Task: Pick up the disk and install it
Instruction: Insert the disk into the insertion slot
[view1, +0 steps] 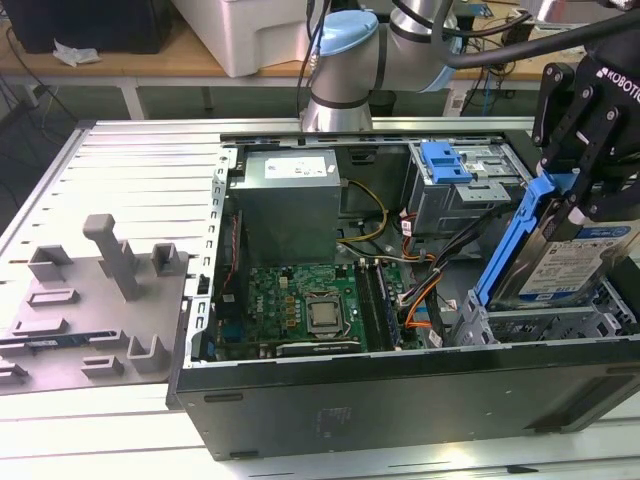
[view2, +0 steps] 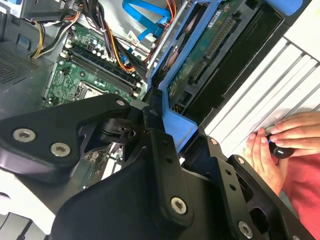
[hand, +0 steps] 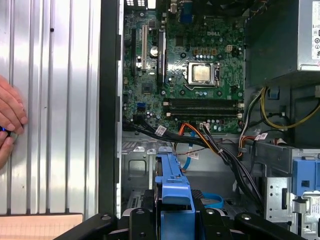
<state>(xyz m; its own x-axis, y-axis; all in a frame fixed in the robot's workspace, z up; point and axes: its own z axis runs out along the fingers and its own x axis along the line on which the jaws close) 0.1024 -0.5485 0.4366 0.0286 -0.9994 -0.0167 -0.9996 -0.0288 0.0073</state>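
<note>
The claw is clamped on the upper end of the disk, pinching its blue rail. The disk hangs tilted below the claw, its lower end at the mouth of the drive cage inside the open case.

The likely trouble, as I judge it, is that tilt. If the rails meet the cage askew, the disk may jam, or twist in so narrow a grip. The cables, on the claw's motherboard side, lie near the cage and might snag. A person's hand rests on the bench just outside the case wall, not far from the claw.

The disk hides the slot beneath it. I cannot tell whether its lower edge touches the cage, nor what the small dark thing in the hand is.
</note>
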